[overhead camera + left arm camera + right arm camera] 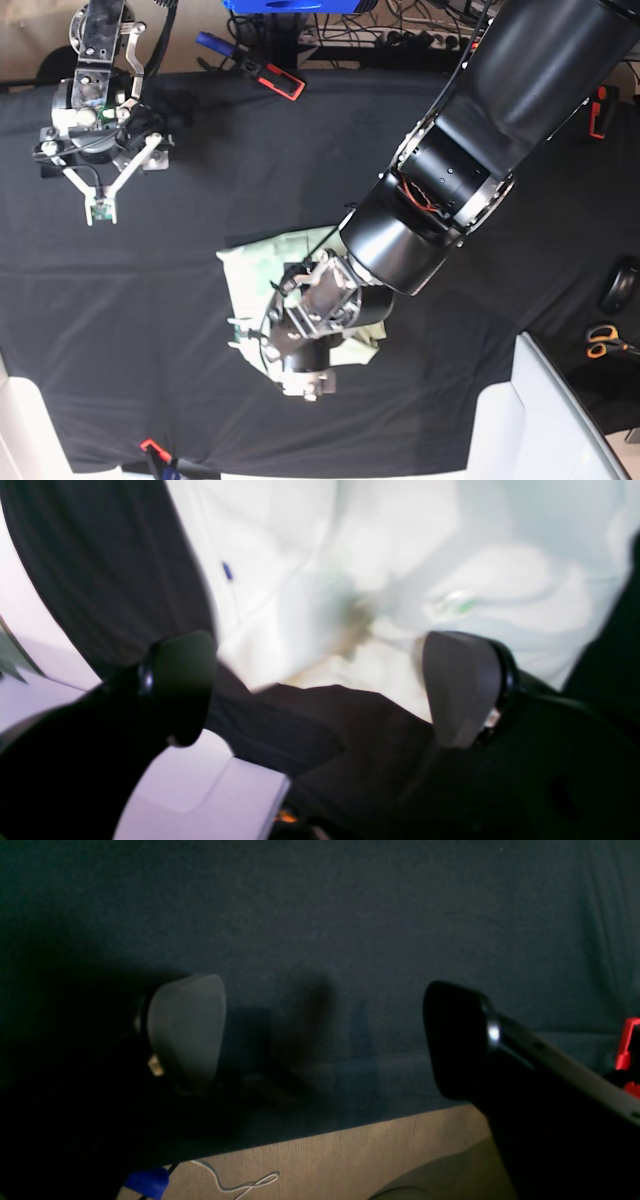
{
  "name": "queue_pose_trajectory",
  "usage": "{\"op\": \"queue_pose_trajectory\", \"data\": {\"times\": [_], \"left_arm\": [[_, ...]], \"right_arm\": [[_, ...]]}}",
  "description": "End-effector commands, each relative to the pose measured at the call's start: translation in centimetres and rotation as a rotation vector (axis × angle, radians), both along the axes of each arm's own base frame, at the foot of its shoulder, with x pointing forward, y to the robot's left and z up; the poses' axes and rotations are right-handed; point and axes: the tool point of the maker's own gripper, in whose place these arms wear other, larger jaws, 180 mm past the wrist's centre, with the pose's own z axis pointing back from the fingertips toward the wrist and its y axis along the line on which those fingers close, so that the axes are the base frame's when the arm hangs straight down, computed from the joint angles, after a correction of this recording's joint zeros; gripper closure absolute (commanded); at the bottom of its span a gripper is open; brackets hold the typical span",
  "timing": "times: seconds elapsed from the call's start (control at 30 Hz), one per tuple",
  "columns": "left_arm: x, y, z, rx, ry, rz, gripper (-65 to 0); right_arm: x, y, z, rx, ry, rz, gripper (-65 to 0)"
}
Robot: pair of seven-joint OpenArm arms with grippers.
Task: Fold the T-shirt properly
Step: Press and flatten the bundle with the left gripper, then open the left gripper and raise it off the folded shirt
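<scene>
The pale mint T-shirt (255, 265) lies mostly flat and partly folded at the middle of the black cloth (200, 380). In the left wrist view the T-shirt (400, 570) fills the upper half, blurred, with its tiny blue label mark (227, 571) near its left edge. My left gripper (320, 680) hangs just above the shirt's near edge, open, nothing between its fingers; in the base view the left gripper (295, 358) and its big arm hide much of the shirt. My right gripper (325, 1040) is open over bare black cloth (320, 915), far from the shirt, at the back left (100, 185).
A white table edge (545, 400) shows at the front right, with orange-handled scissors (603, 340) and a dark object (620, 288) beyond it. A red-and-black clamp (283, 82) sits at the cloth's back edge. Cables and a blue box lie behind the table.
</scene>
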Motion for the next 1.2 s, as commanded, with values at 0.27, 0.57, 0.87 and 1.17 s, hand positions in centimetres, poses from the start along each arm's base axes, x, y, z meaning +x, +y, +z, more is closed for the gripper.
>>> {"op": "queue_pose_trajectory", "data": {"times": [0.27,0.57,0.87,1.17], "left_arm": [[5.2,-2.0,9.6,-0.122,-0.232,0.058,-65.0],[-0.3,-0.7,8.3,-0.281,-0.213,0.232,-47.9],[-3.3,5.5,5.9,-0.362,-0.212,0.407,0.0],[-6.0,6.4,4.4,-0.38,-0.193,0.413,0.0]], "right_arm": [[1.0,-0.1,0.9,-0.01,-0.039,0.001,-59.5],[2.1,0.3,0.6,-0.005,-0.098,0.036,-59.5],[2.2,3.3,-0.8,0.072,-0.052,0.226,-58.0],[2.9,4.7,-0.5,0.101,-0.05,0.328,0.0]]}}
